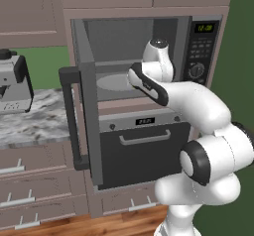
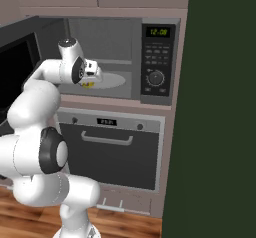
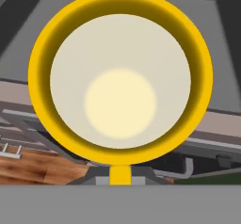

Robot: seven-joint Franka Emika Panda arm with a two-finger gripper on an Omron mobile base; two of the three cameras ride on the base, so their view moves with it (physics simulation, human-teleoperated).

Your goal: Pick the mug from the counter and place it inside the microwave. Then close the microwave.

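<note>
The yellow mug (image 3: 120,100) fills the hand view, seen from above into its pale inside. My gripper (image 2: 89,82) is shut on the mug, and a sliver of the yellow mug (image 2: 88,85) shows under the hand. The hand hangs at the front left mouth of the microwave (image 1: 203,46), whose cavity stands open with a round turntable (image 2: 112,79) inside. The microwave door (image 1: 87,126) is swung wide to the left, its black bar handle (image 1: 74,121) facing outward. The marbled counter (image 1: 34,121) lies to the left.
An oven (image 2: 112,152) with a horizontal handle sits right under the microwave. A coffee machine (image 1: 12,84) stands on the counter at the far left. Cabinets run above, a dark wall (image 2: 220,107) closes the right side, and wooden floor lies below.
</note>
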